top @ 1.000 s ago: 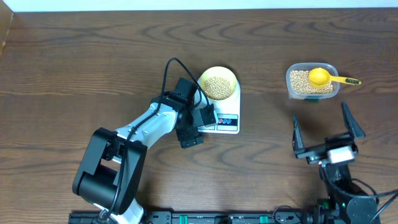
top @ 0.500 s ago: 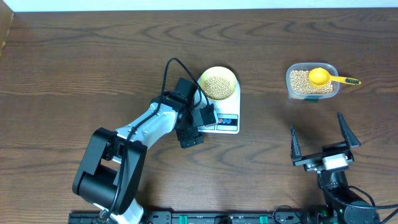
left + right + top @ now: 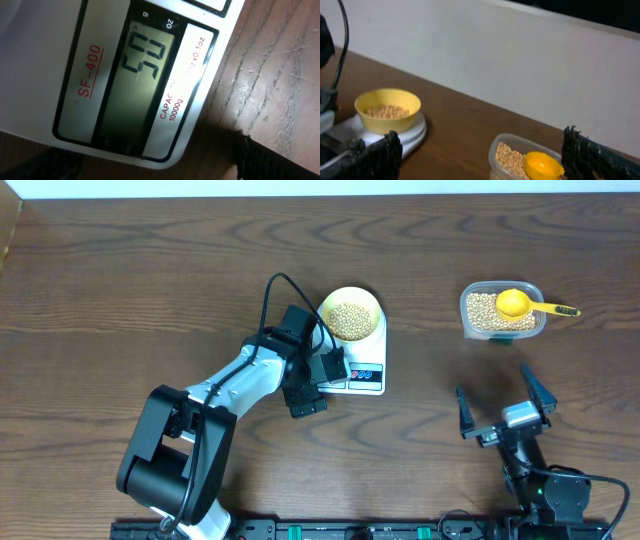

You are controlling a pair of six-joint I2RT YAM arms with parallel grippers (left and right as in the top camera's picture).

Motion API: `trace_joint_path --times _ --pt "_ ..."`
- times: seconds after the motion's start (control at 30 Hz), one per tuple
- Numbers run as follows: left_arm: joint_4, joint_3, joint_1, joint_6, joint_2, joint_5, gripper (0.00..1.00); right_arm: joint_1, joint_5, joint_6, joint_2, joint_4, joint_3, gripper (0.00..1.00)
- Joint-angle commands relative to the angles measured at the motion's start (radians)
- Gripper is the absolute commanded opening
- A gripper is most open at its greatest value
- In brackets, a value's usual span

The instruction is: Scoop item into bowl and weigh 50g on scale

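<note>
right fingers (image 3: pixel 538 395) spread, empty, drawn back toward base | left fingers (image 3: pixel 255 162) spread, unmoved over scale (image 3: pixel 366 376) | display (image 3: pixel 142 75) read 50 | beans (image 3: pixel 349 320) in bowl (image 3: pixel 373 301) on scale | scoop (image 3: pixel 512 303) in tub (image 3: pixel 465 307) | weighing judged done

Dark brown wooden table (image 3: pixel 120 270) fills the overhead view, grain running left to right with lighter streaks through it. Two things sit straight on the wood. Near the middle, there's the white scale (image 3: pixel 368 380), flat on the surface, its display end toward the robot's side, long sides running front to back. Over on the right and further back, the clear tub (image 3: pixel 464 310) with rounded corners, also flat on the wood, well apart from the scale, bare grain between them. Down in the left wrist view, the scale's rounded corner meets the wood, light glancing off the grain just beside it
</note>
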Motion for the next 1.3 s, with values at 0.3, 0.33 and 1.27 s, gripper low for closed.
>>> trace_joint_path --times 0.3,0.33,1.27 --pt "-0.003 -0.018 -0.013 0.029 0.054 0.019 0.98 -0.005 0.008 -0.092 -0.006 -0.142 -0.001 0.99" --pt "-0.003 -0.018 -0.013 0.029 0.054 0.019 0.98 -0.005 0.008 -0.092 -0.006 -0.142 -0.001 0.99" --pt "-0.003 -0.018 -0.013 0.029 0.054 0.019 0.97 -0.005 0.008 -0.092 -0.006 -0.142 -0.001 0.99"
